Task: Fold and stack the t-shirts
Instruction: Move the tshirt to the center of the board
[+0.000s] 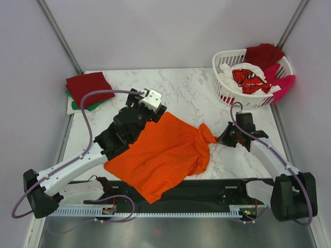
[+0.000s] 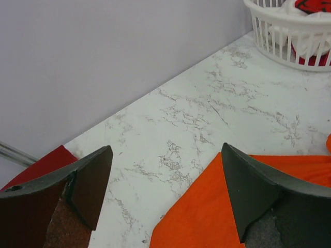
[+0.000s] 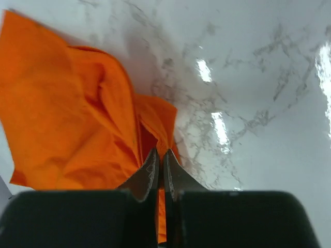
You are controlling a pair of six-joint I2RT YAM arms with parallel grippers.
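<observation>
1. The marble worktop point(image 1: 191, 98) fills the middle of the top view and carries everything, so progress can be judged from what lies where on it.
2. The orange t-shirt point(image 1: 165, 155) lies in the centre of the frame. It is mostly spread out but crooked, its lower corner hangs over the near edge, and its right side is drawn into a bunch. I judge it the shirt in hand: it is being laid flat, and no fold has been made yet.
3. The laundry basket point(image 1: 222, 85) sits at the upper right. It holds a white t-shirt with red print point(image 1: 248, 77), a second dark red t-shirt point(image 1: 264, 54) draped on its far rim, and a magenta t-shirt point(image 1: 283, 82) hanging over its right side. These three wait unfolded.
4. At the upper left a folded dark red t-shirt point(image 1: 89, 87) rests on a green t-shirt point(image 1: 83, 105). That is the finished stack, apparently three shirts, with a white one under the green, so nearly half of the job looks done.
5. The left gripper point(image 2: 166, 170) hovers with its jaws wide apart and holds nothing. One finger is above the orange shirt's upper left corner, the other above bare marble.
6. The right gripper point(image 3: 160, 160) is clamped on the bunched right end of the orange cloth.
</observation>
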